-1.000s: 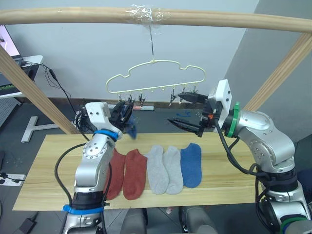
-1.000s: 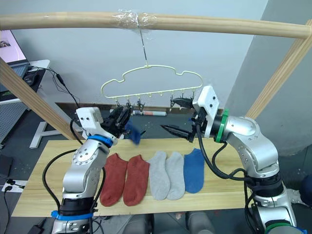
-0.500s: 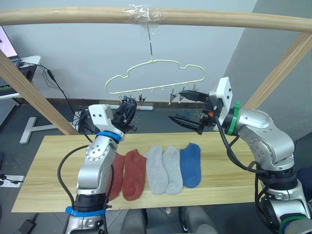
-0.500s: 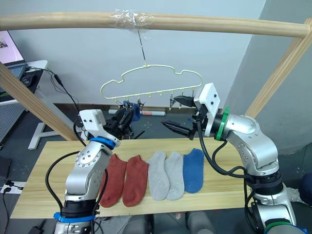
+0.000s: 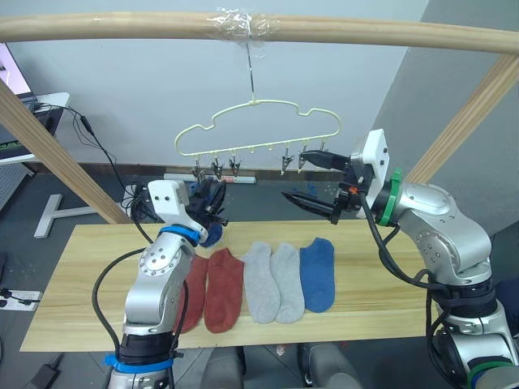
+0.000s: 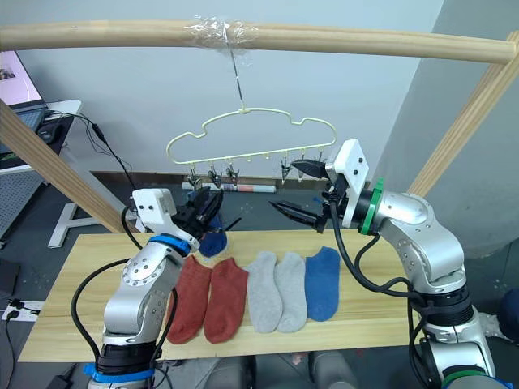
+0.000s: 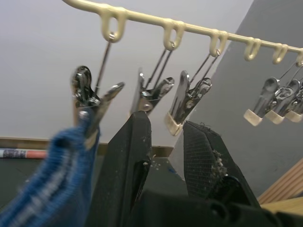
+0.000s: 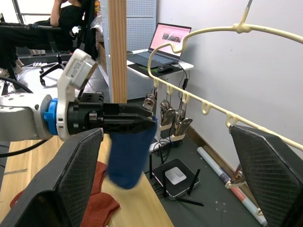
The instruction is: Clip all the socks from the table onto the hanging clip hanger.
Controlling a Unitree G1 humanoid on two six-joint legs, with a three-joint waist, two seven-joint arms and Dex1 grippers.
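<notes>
The pale yellow-green clip hanger (image 5: pixel 259 126) hangs by its hook from the top pole. A blue sock (image 7: pixel 66 179) dangles from its leftmost clip (image 7: pixel 87 101), right beside my left gripper (image 7: pixel 165 125). That gripper is part open, with nothing between its fingers, just under the left clips. My right gripper (image 5: pixel 312 180) is wide open and empty beside the hanger's right clips. On the table (image 5: pixel 81 275) lie two rust-red socks (image 5: pixel 223 288), two grey socks (image 5: pixel 274 279) and one blue sock (image 5: pixel 318 271) in a row; my left arm covers part of the leftmost red one.
A thick wooden pole frame (image 5: pixel 365 31) crosses overhead, with slanted legs at left (image 5: pixel 49 146) and right (image 5: pixel 470 113). Behind it are a desk with a laptop (image 8: pixel 165 40) and a seated person (image 8: pixel 47 23). A cable and a small box lie on the floor.
My left gripper has stayed near the left clips, moving only slightly. The sock now hangs down full length. The right arm has barely moved.
</notes>
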